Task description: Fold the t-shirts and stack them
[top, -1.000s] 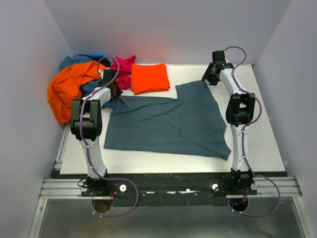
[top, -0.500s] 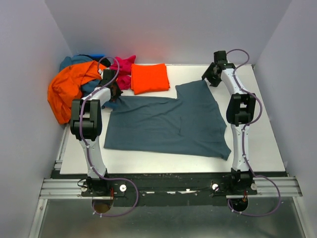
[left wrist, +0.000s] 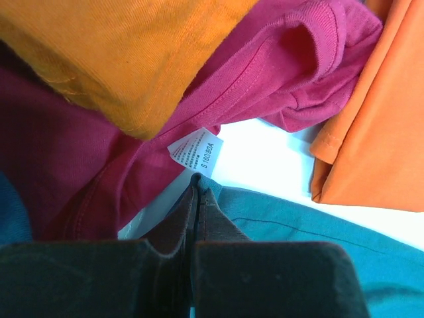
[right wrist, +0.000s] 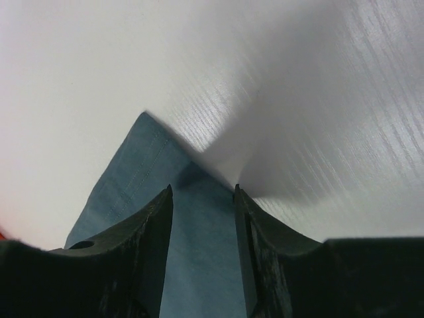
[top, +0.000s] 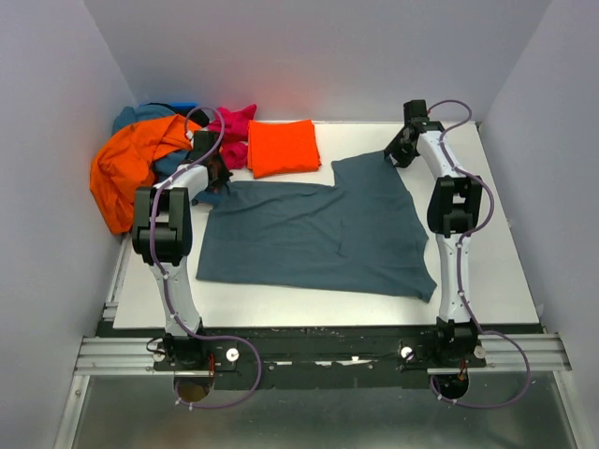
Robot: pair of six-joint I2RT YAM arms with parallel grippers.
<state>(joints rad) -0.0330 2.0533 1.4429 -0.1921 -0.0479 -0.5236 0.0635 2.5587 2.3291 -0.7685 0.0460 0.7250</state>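
1. The left fingers (left wrist: 173, 228) were clenched together on the far left corner of the slate blue-grey t-shirt (top: 318, 234). Their tips met just below a white size label (left wrist: 194, 152) sewn into the magenta t-shirt (left wrist: 265, 73).
2. The right fingers (right wrist: 154, 232) stood released and apart, one on each side of the same shirt's far right corner. That corner lay flat on the desk (top: 487, 271) between them.
3. The slate shirt was spread across the middle of the desk. Its near edge lay toward the arm bases, and a stepped far edge rose higher on the right side.
4. Just beyond its far edge lay the folded orange-red t-shirt (top: 283, 147).
5. To the left of that shirt, a loose heap sat in the far left corner. It held the magenta shirt, the orange t-shirt (top: 126, 173), the teal t-shirt (top: 136, 117) and the blue t-shirt (top: 185, 107).
6. Compared with a second before, the right wrist had shifted slightly over its corner. The left arm, the slate shirt and the heap lay as they had.
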